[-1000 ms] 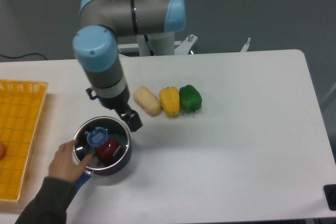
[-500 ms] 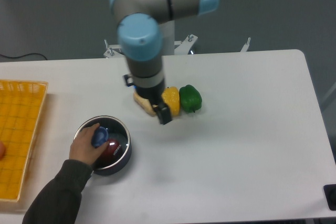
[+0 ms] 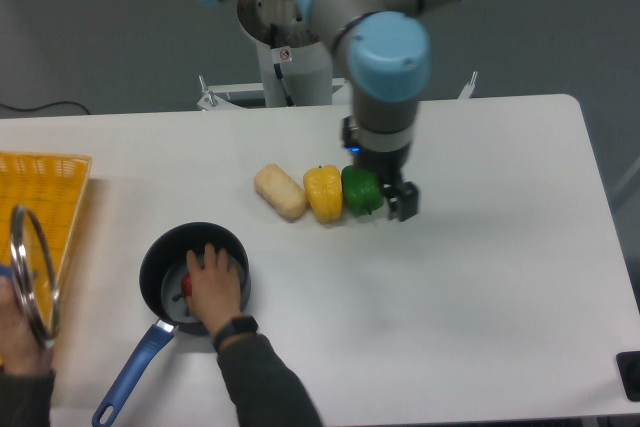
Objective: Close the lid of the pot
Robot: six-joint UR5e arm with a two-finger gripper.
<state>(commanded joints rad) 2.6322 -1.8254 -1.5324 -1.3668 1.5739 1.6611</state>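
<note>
The pot (image 3: 170,262) sits uncovered at the bench's (image 3: 480,277) front left, its long blue handle running toward the near-left edge. The glass, metal-rimmed lid (image 3: 28,275) stands on edge, held at far left. The pincer (image 3: 398,201) hangs beside a glossy green pepper (image 3: 361,189); its opening cannot be judged.

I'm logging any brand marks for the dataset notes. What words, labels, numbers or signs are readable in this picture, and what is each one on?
No text can be read.
Small sticker with a red mark on the robot's grey base column: too small and blurred to read.
Dark blue-grey saucepan, glass lid with silver rim, yellow mesh basket: no lettering visible.
</note>
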